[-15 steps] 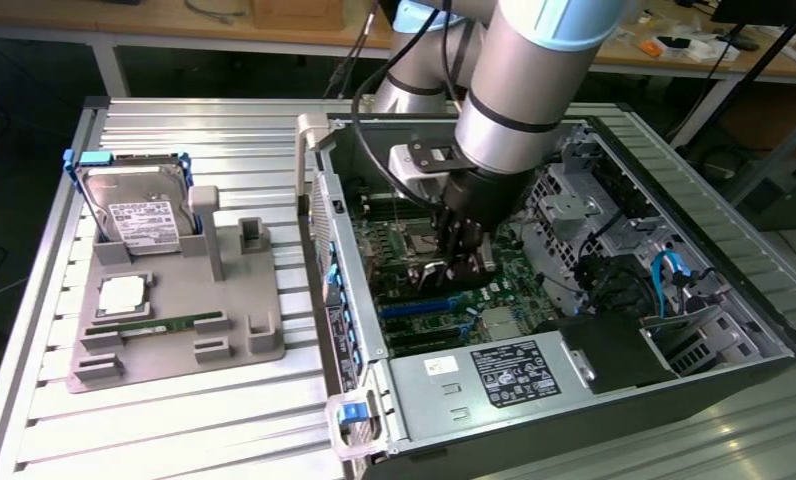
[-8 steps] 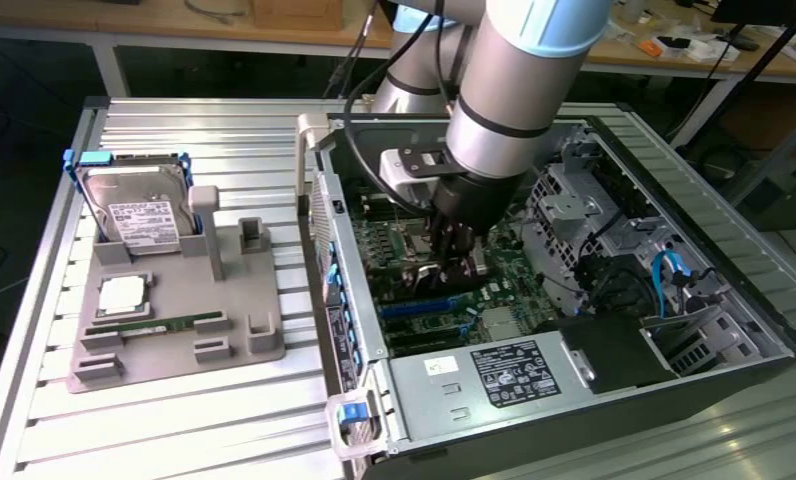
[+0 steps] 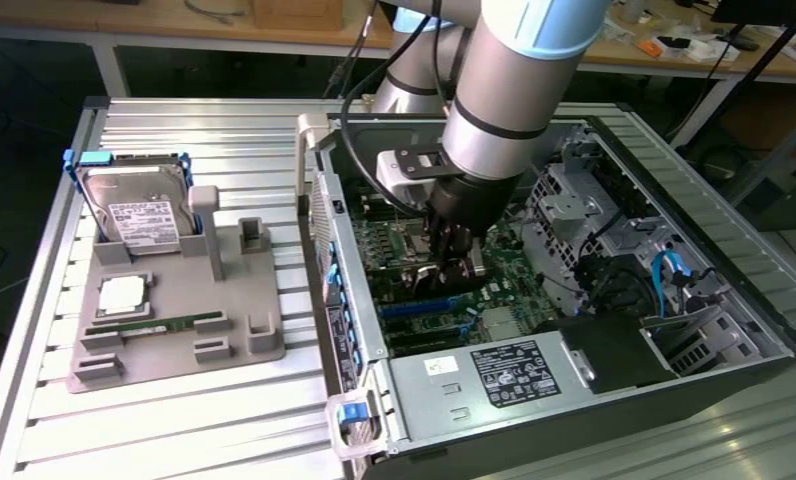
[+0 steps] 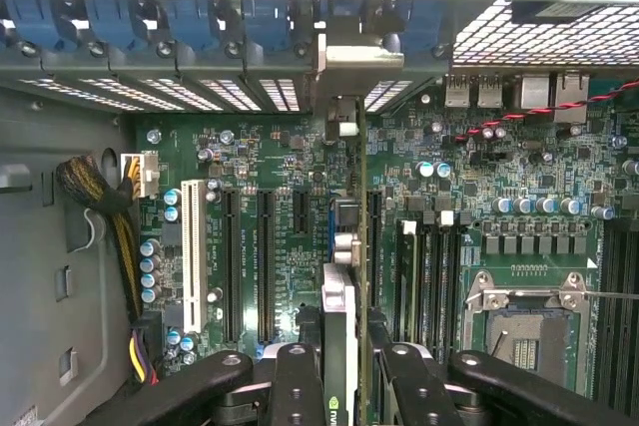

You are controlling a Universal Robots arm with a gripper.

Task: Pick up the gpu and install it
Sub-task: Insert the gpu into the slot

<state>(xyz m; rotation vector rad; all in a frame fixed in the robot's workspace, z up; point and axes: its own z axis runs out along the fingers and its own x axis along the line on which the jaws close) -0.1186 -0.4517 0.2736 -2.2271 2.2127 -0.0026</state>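
My gripper is shut on the gpu, which stands on edge between the two black fingers. The card runs over the motherboard along a blue slot, and its silver bracket lies against the case's rear slot openings. Whether the card's edge sits in the slot I cannot tell. In the exterior view the gripper reaches down into the open computer case, low over the green motherboard, with the arm straight above it.
Black expansion slots and a white one lie beside the card, memory slots and the processor socket on its other side. A cable bundle hangs by the case wall. On the exterior view's left, a grey fixture holds a hard drive and a RAM stick.
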